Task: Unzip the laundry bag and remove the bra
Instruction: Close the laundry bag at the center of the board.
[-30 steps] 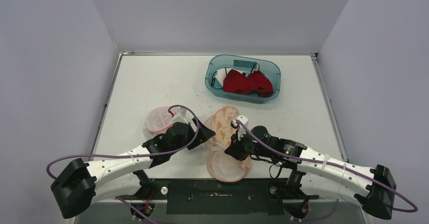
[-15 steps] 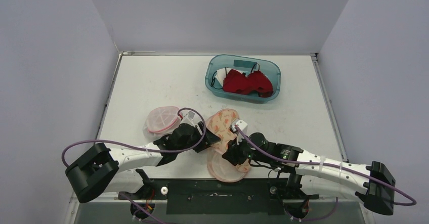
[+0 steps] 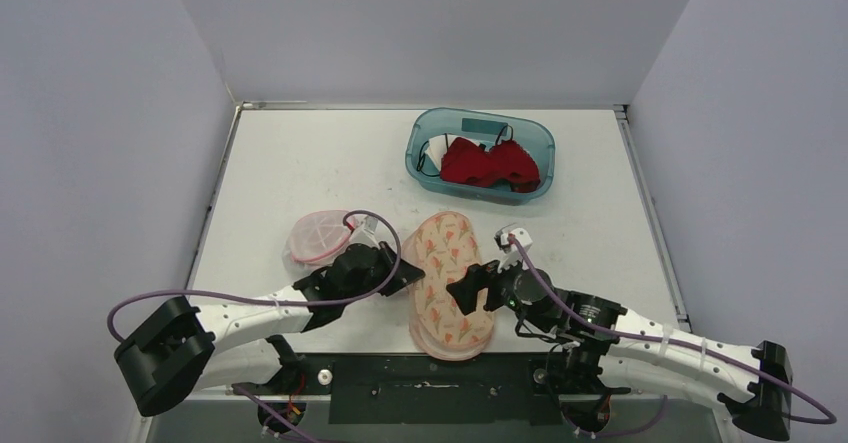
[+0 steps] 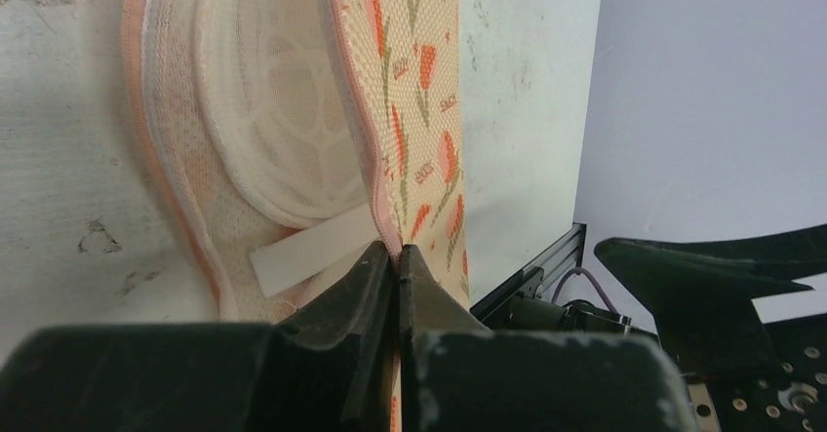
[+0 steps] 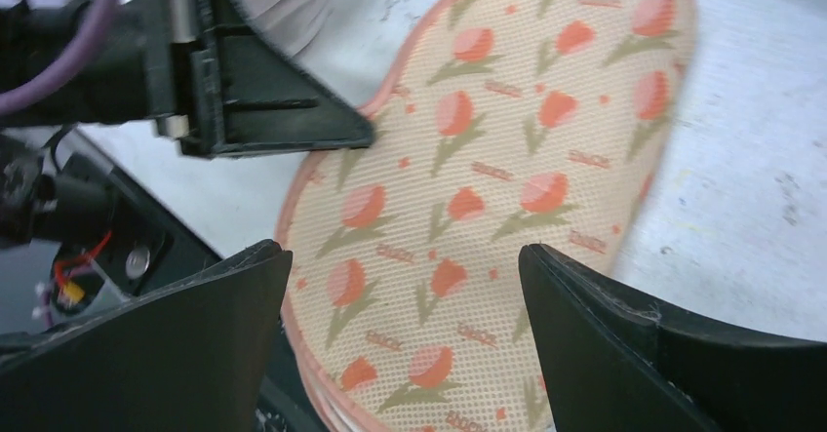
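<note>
Laundry bag (image 3: 447, 283): tulip-print peach mesh, laid on the table (image 3: 300, 163) right at its near edge, between the two arms. Only the printed top face is shown from above.
Left gripper (image 4: 397, 254): clenched on the laundry bag's left peach rim. The jaws are pressed together with just the fabric edge pinched in between, and how much fabric is caught is hidden behind the fingers.
Right gripper (image 5: 402, 256): released, with the fingers spread wide over the right half of the print. Nothing is held; whether the cloth is brushed underneath can't be told.
Contents: seen only from the left wrist, beside the pinched rim. A white rounded padded shape (image 4: 263, 130) is seen behind pale mesh, and a flat white strip (image 4: 312, 255) is poking out next to it. What that shape actually is can't be made out.
Zip: no pull is picked out in any view, so how far it's been opened can't be told tbh.
Pink mesh piece (image 3: 318, 238): laid on the table just left of the left gripper, its right edge crossed by the purple cable (image 3: 375, 228).
Teal bin (image 3: 540, 148): at the far side, well apart from the laundry bag.
Red garment (image 3: 490, 163): bundled inside the teal bin with dark straps showing; its exact shape is lost in the crumple.
</note>
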Robot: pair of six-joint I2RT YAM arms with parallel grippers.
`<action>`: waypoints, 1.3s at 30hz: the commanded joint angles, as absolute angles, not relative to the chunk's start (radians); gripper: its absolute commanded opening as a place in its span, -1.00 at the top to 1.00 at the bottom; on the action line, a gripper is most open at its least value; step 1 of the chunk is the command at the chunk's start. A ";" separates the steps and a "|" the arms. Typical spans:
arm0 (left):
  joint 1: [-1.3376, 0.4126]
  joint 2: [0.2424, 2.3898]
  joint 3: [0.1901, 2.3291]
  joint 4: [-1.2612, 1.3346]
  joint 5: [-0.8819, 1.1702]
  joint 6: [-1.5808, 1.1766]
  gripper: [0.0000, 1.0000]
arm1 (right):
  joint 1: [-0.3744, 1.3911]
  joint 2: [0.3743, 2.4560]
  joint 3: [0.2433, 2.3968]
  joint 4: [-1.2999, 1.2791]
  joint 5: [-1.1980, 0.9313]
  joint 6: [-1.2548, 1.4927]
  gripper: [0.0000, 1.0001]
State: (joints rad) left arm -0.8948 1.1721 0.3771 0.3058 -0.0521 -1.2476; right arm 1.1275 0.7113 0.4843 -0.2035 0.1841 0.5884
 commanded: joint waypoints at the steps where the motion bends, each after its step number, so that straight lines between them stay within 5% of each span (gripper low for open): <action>1: -0.899 1.096 0.426 0.257 -0.110 -1.189 1.00 | 1.128 0.643 0.434 -0.199 0.407 0.729 -0.82; 22: -1.010 1.007 0.327 -0.027 -0.417 -1.227 1.00 | 1.108 0.742 0.307 -0.033 0.445 0.825 -0.81; 34: -1.025 1.061 0.356 -0.154 -0.479 -1.206 1.00 | 0.731 1.042 0.220 0.443 -0.253 0.810 -0.85; 39: -1.030 1.123 0.356 -0.128 -0.471 -1.203 1.00 | 0.700 1.207 0.235 0.579 -0.350 0.834 -0.79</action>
State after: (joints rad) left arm -1.0210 1.0874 0.3225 -0.1272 -0.4454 -1.2194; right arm 0.7181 1.1225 0.2214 0.3481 -0.1776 0.8150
